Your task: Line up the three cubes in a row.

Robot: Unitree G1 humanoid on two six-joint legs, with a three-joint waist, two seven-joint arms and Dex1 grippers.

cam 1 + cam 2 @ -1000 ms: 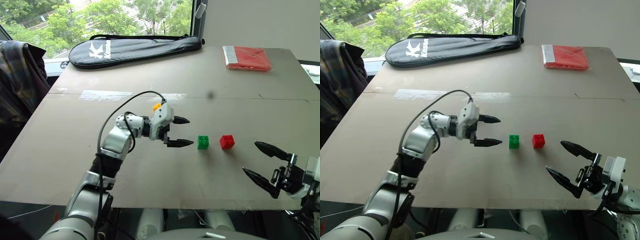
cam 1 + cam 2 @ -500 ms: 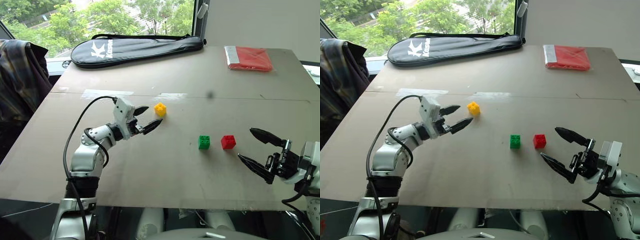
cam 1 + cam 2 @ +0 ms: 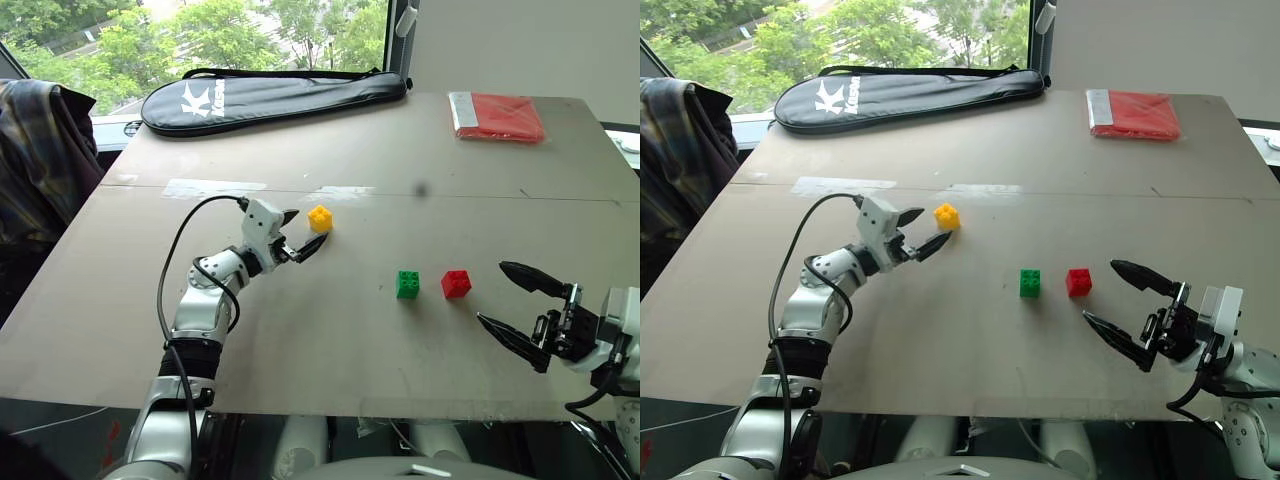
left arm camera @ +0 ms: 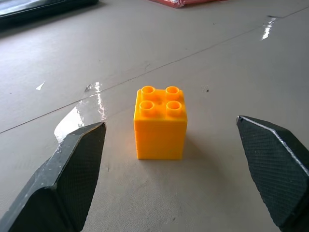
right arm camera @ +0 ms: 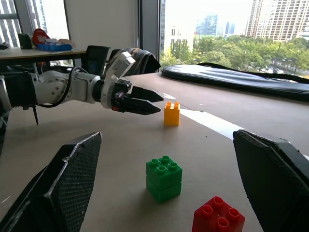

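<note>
Three studded cubes stand on the brown table (image 3: pixel 340 350). The yellow cube (image 3: pixel 320 217) sits left of centre and farther back. Side by side in the middle are the green cube (image 3: pixel 407 284) and, just to its right, the red cube (image 3: pixel 456 284). My left gripper (image 3: pixel 308 227) is open and points at the yellow cube (image 4: pixel 161 123) from its left. That cube stands just ahead of the fingertips (image 4: pixel 82 159), untouched. To the right of the red cube and nearer the front edge, my right gripper (image 3: pixel 492 293) is open and holds nothing.
A black racket bag (image 3: pixel 270 95) lies along the far edge, and a flat red packet (image 3: pixel 497 115) is at the far right corner. A strip of clear tape (image 3: pixel 215 187) crosses the table behind the yellow cube. Plaid cloth (image 3: pixel 40 160) hangs beyond the left edge.
My left gripper swung away from the green cube, back and to the left, then turned and closed in on the yellow cube. It stayed open. The right gripper and the cubes kept still.
</note>
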